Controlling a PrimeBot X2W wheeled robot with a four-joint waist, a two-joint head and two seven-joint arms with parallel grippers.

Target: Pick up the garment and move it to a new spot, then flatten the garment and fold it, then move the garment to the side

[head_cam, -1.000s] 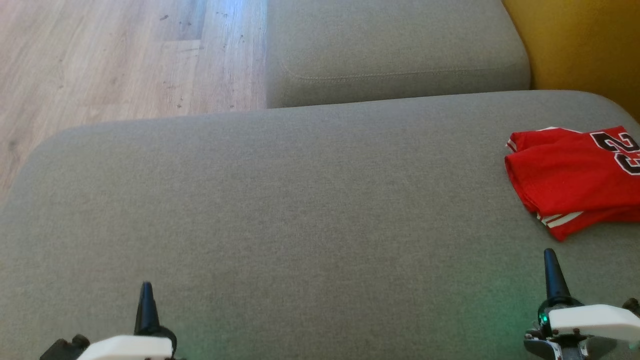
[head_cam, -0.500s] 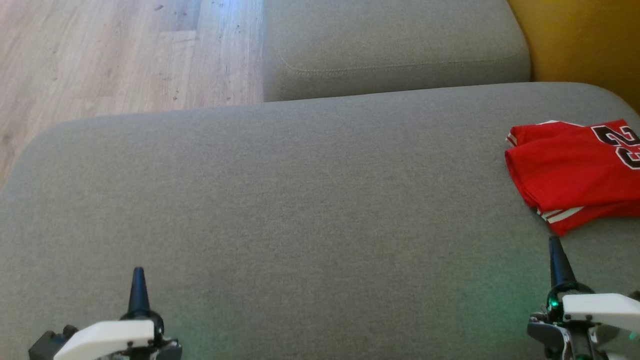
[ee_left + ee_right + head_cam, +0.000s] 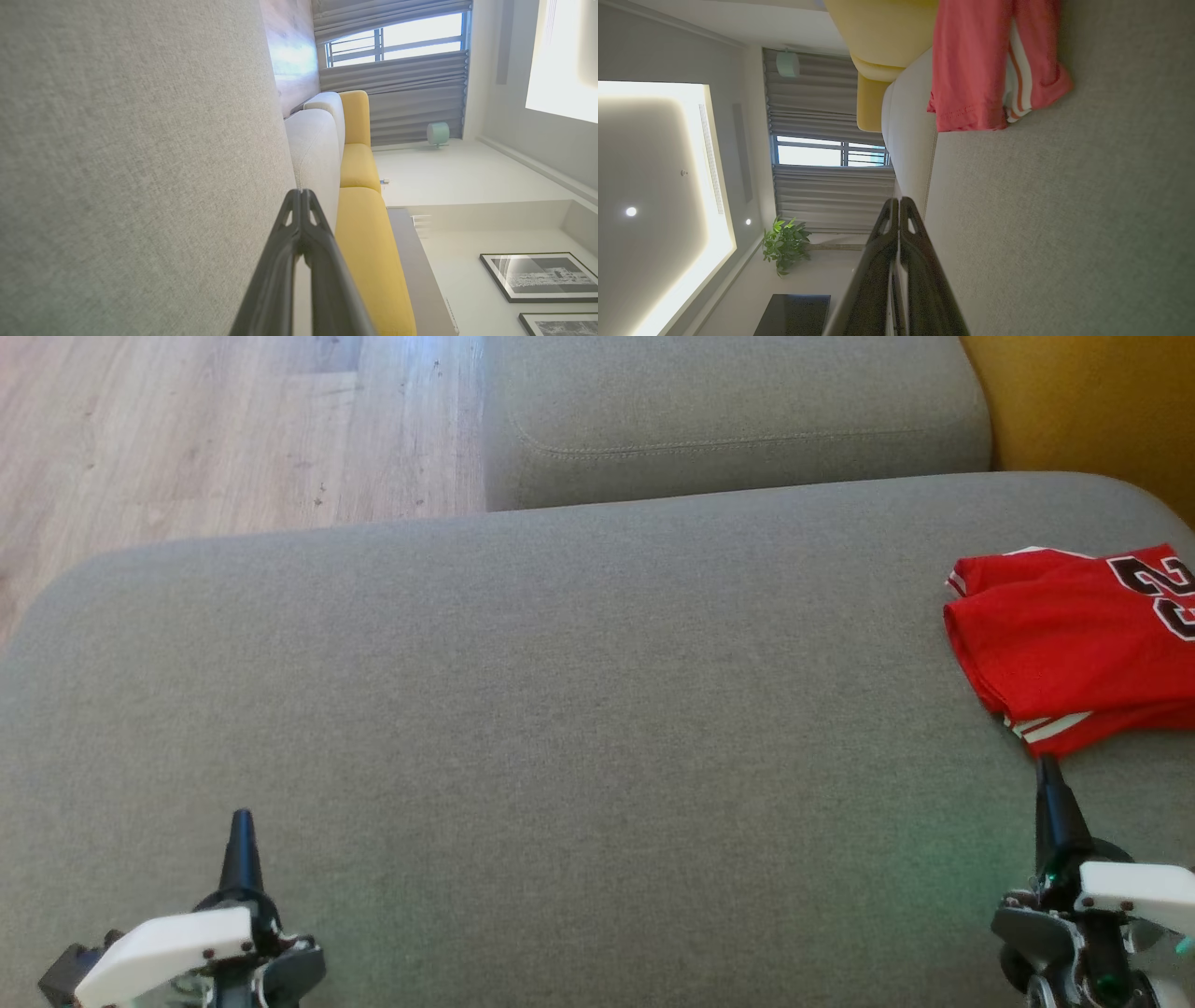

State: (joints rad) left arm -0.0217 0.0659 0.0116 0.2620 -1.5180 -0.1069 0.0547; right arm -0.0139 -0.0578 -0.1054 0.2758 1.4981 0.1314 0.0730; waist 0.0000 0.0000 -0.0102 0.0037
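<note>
Wood floor (image 3: 187, 429) runs along the far left, and beside it a broad grey cushion (image 3: 560, 709) takes up most of the head view, with a second cushion (image 3: 728, 411) behind it. At the lower left, the left end effector (image 3: 241, 821) hovers low over bare fabric, its two dark fingers pressed together and gripping nothing. It is still moving slowly there, though nothing on that side needs holding. The middle of the cushion is bare, probably the spot where the flattening and folding were meant to happen. At the lower right, the right end effector (image 3: 1047, 767) is likewise closed and empty. Its tip points at the near corner of the garment (image 3: 1055, 644) and sits close to it, and the right wrist view shows a gap between them. The garment, a red jersey with white stripes and black numerals, lies folded in flat layers at the cushion's right edge, partly cut off by the frame. That placement suggests the fold is made and the piece is set aside, though both arms are still moving slowly. A yellow sofa (image 3: 1083, 411) stands at the far right.
</note>
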